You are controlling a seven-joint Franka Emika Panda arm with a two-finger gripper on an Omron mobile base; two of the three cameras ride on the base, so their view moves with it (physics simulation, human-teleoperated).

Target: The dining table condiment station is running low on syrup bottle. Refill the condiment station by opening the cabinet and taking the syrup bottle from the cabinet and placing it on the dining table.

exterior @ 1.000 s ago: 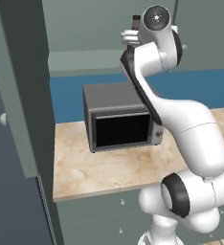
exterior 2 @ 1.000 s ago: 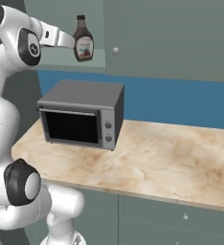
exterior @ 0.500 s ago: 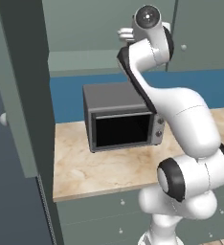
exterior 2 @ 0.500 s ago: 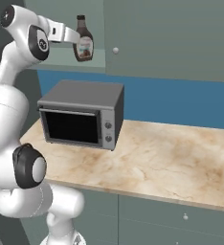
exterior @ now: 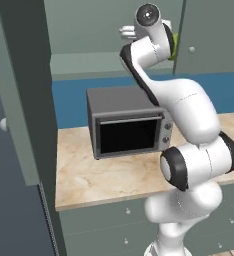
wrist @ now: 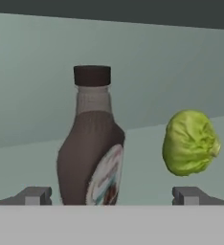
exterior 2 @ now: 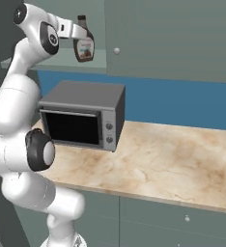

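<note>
Syrup bottle (wrist: 91,143) upright on open cabinet (exterior 2: 62,58) shelf, lettuce head (wrist: 190,142) beside it. Gripper (wrist: 111,195) spread wide, bottle between the fingertips, not clamped. Likely rigid, light, smooth-sided; best taken across the broad lower body, below the label's slope.

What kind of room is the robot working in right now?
A kitchen, rendered rather than real: a toaster oven sits on a marble-patterned counter above grey-green drawers, and the open wall cabinet holds a syrup bottle and a lettuce head.
</note>
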